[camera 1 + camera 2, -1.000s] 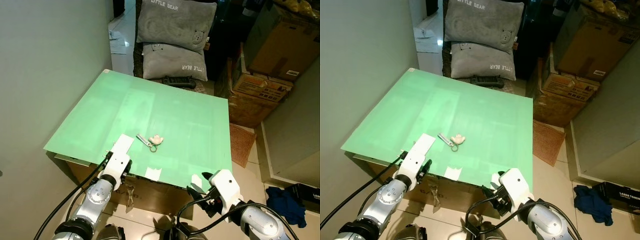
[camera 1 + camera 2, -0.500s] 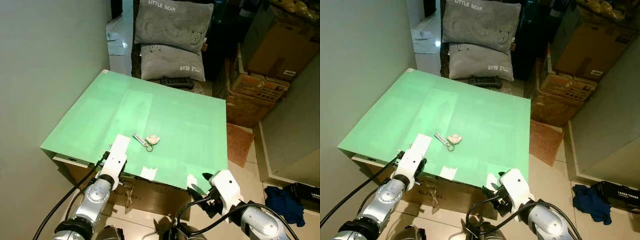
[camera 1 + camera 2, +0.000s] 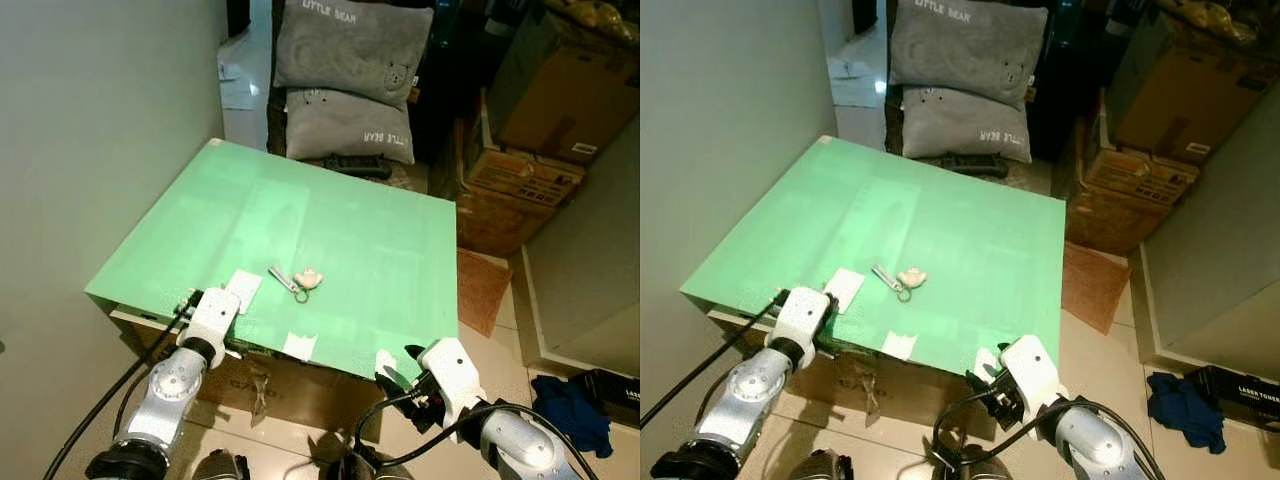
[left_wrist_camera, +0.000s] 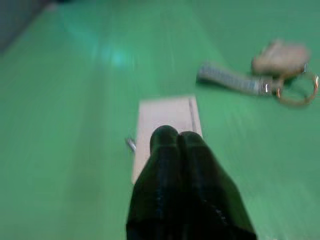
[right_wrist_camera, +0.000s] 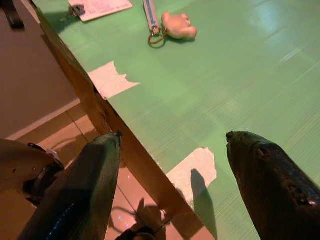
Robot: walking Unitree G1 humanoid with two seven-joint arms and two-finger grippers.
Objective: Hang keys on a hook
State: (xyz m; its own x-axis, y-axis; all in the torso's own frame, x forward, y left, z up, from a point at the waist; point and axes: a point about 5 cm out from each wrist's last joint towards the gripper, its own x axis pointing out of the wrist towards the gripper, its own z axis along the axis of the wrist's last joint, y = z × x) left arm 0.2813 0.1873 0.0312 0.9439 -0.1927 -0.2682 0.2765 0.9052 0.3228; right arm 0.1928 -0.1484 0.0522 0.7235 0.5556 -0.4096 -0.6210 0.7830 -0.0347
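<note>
Keys: the key bunch (image 3: 298, 281) lies flat on the green table top (image 3: 350, 230), near the front edge and a little left of the middle; it has a short blue-grey strap, a metal ring and a pale cream charm (image 3: 310, 276) shaped like a small animal.
Hook card: a white card (image 4: 167, 125) lies on the green top just left of the keys, with a small metal hook (image 4: 130, 144) at its edge.
Left gripper: the left gripper (image 4: 172, 140) sits at the front left edge of the table, its two black fingers pressed together with nothing between them; their tips are above the near end of the white card.
Keys to left gripper: the keys lie beyond the card and off to the gripper's right, apart from its fingertips.
Right gripper: the right gripper (image 5: 172, 142) hangs at the front right corner of the table, well above the top by the edge, its fingers (image 5: 270, 175) spread wide and empty.
Keys to right gripper: the keys lie well ahead of it and to its left, out on the green top, not between its fingers.
Tape: pale tape strips (image 5: 111, 79) hold the green sheet to the front edge.
Behind the table: two grey pillows (image 3: 352, 45), the upper one printed "LITTLE BEAR".
Right of the table: cardboard boxes (image 3: 560, 85) stand on the tiled floor.
</note>
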